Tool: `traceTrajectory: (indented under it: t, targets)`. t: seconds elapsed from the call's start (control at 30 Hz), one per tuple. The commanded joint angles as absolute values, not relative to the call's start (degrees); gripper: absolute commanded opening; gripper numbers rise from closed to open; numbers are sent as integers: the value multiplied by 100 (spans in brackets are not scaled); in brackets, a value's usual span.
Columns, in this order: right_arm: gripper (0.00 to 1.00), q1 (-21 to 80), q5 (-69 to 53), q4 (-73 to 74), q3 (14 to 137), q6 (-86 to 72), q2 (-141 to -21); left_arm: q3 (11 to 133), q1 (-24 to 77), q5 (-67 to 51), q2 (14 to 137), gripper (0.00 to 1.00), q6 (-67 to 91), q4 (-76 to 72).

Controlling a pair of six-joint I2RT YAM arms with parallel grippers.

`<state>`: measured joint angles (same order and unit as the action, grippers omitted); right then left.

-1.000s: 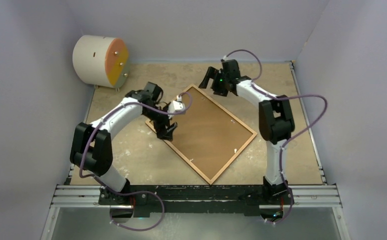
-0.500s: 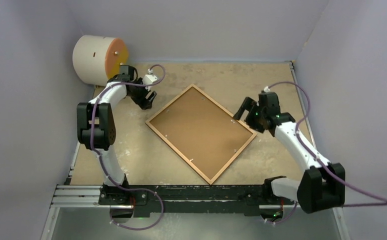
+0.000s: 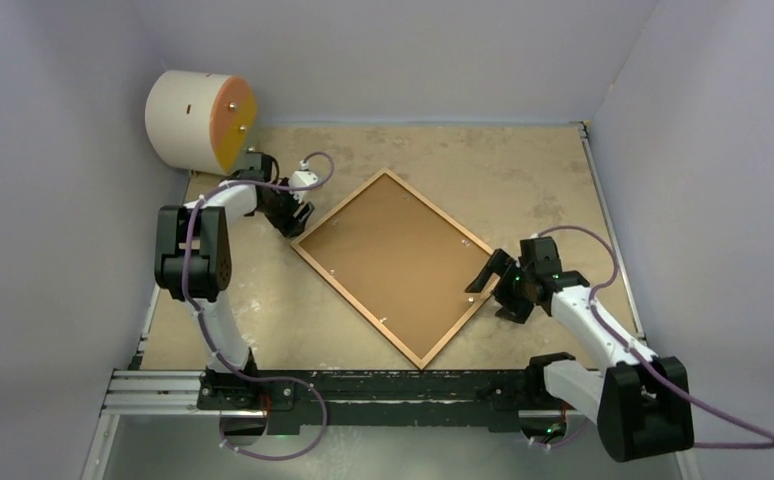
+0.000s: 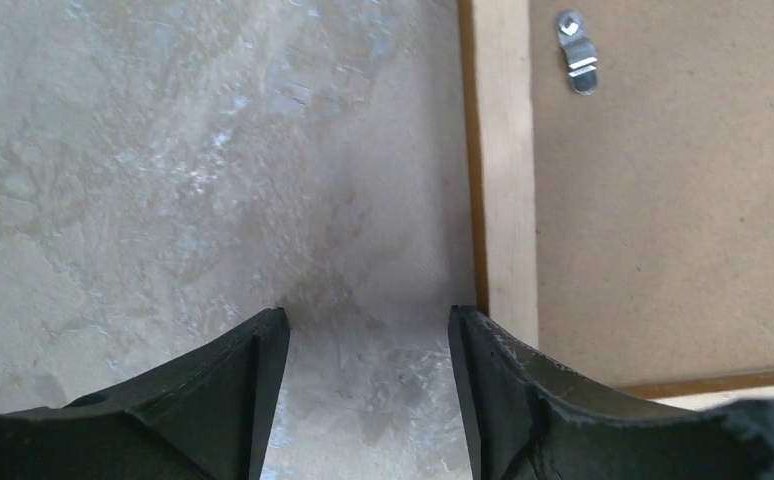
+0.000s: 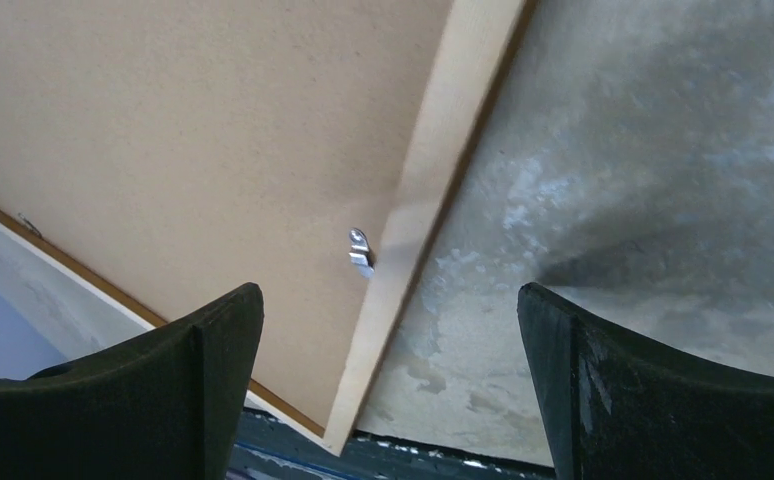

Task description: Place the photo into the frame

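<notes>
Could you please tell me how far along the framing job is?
Done: the frame lies back-up, backing board seated. In hand: nothing; left pincer and right pincer are open beside opposite corners. Left: unclear; the photo is nowhere in sight, so it may already be inside.

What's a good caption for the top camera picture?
Left gripper and right gripper open near opposite corners of the face-down frame.

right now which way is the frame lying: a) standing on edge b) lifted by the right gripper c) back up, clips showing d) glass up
c: the frame lies flat with its brown back and a metal clip facing up.
</notes>
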<state>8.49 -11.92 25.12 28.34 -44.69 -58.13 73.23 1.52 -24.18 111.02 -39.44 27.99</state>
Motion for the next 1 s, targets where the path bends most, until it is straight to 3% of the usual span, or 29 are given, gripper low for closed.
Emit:
traceTrajectory:
  t: [0.0,0.33,0.67,0.77,0.97]
  targets:
    - [99,820,-1549,1392,3041,-4705,-6389,6811,188,-2746,10830,62,-4148,2888]
    - [98,749,-1368,804,4438,-4371,-8072,5736,264,-3315,9980,59,-5296,3906]
    - [95,721,-1597,321,5494,-4400,-9379,5681,325,-4296,9507,59,-7195,5979]
    - [95,719,-1418,611,5828,-4384,-9496,5794,321,-4388,9527,60,-7402,6269]
    - [88,836,-347,704,5983,-4323,-8799,6330,3,-4280,9692,62,-6133,5543]
